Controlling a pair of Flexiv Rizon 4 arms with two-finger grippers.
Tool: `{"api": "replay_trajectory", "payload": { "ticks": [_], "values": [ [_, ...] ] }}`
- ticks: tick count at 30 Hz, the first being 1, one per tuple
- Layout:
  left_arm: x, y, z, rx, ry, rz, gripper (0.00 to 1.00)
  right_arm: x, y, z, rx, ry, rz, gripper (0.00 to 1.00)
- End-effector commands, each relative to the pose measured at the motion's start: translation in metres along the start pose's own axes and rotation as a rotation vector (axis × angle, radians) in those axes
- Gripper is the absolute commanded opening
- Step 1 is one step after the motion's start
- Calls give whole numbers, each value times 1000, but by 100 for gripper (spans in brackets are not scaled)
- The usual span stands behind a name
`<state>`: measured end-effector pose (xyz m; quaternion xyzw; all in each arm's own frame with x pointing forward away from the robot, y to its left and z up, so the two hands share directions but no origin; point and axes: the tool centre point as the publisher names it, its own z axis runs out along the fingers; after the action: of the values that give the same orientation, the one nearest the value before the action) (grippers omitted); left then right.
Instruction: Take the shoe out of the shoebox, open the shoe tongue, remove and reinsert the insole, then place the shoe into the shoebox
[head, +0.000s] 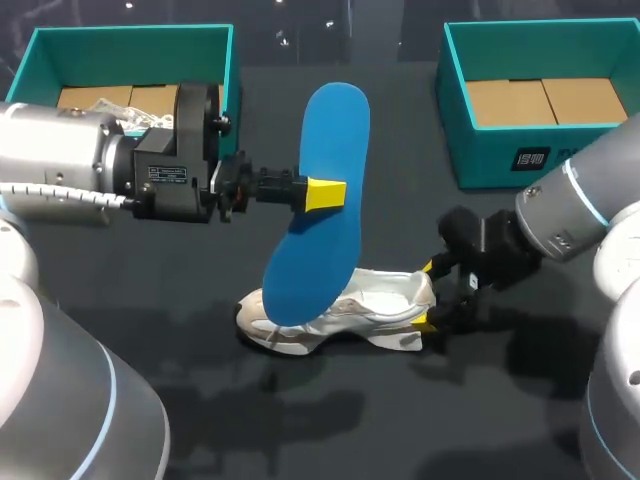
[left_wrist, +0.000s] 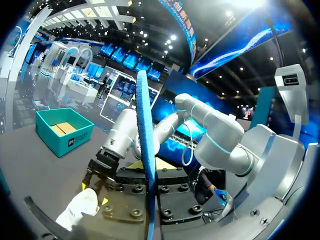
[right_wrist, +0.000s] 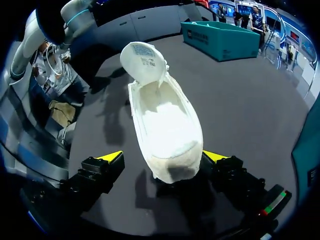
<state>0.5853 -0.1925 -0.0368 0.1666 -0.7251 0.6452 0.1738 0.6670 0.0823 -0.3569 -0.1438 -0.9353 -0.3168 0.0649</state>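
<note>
At the far left a teal shoebox (head: 130, 32) stood on the dark table (head: 200, 400), with brown cardboard inside. In front of it my left arm came in from the left. The left gripper (head: 322, 193) pinched the blue insole (head: 325, 130) between its fingers, near the middle of its length. The insole stood almost upright in the air, and its lower end hung in front of the white shoe (head: 375, 305). The shoe lay on the table, out of both boxes, with the tongue (right_wrist: 145, 60) folded up and open. The right gripper (head: 425, 295) was at the heel, jaws spread, with the heel between them and one finger clearly apart from it. At the far right stood a second teal shoebox (head: 500, 160).
</note>
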Motion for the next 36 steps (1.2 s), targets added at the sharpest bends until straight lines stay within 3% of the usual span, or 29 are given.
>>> {"api": "replay_trajectory", "payload": {
  "ticks": [1,14,36],
  "values": [
    [-1,0,2,1,0,1,0,1,4,2,265,-5,2,100],
    [-1,0,2,1,0,1,0,3,15,-4,317,-100,-107,100],
    [-1,0,2,1,0,1,0,2,31,-7,466,-115,-116,100]
  ]
}}
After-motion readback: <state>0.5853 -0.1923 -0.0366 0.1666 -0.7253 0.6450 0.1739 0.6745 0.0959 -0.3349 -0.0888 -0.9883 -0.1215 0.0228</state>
